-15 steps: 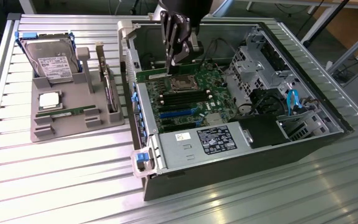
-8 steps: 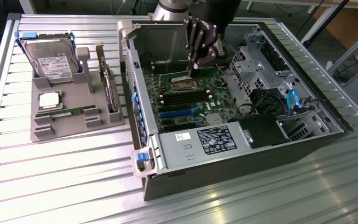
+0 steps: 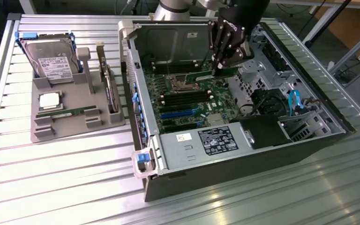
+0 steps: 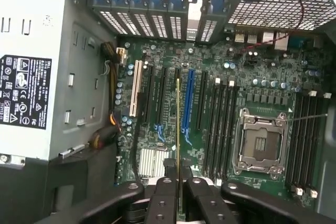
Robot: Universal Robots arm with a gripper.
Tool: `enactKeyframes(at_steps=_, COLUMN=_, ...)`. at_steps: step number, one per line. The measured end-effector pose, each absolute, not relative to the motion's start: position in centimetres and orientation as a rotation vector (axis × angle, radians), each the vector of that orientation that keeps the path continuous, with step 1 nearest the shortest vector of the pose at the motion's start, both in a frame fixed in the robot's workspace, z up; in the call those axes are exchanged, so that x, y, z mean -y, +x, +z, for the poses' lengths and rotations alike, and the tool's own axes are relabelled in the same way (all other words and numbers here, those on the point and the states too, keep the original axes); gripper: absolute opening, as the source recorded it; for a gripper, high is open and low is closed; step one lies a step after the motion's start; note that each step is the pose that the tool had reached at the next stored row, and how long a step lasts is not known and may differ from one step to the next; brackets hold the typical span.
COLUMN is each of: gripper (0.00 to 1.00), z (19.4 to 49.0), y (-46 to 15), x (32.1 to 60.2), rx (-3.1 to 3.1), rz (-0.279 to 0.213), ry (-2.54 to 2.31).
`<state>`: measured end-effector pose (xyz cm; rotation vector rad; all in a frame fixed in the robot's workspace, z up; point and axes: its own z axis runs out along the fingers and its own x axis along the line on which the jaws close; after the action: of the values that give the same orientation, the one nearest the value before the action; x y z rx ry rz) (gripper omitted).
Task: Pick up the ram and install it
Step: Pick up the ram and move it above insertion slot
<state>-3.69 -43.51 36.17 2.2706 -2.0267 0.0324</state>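
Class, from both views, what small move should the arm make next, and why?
Probably ease the ram down toward an empty memory slot: the pincer holds it above the motherboard, parallel to the slots, not yet seated.

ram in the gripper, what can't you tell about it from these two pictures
- Faces: the wrist view shows the ram edge-on, so its chips and contacts are hidden.
- Gripped part: in the exterior view the gripper, shut on it, covers part of its length.
- Height: neither view settles whether it touches the motherboard, or which slot lies under it.
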Motion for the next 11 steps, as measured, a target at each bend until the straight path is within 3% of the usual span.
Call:
enactKeyframes(at_steps=5, gripper=0.13, z=35.3, y=-2.9, x=43.1, rx=2.023, rz=0.037, ry=2.269)
enactKeyframes(at_steps=11, gripper=0.13, z=34.7, y=0.3, x=40.7, rx=2.021, rz=0.038, ry=2.269)
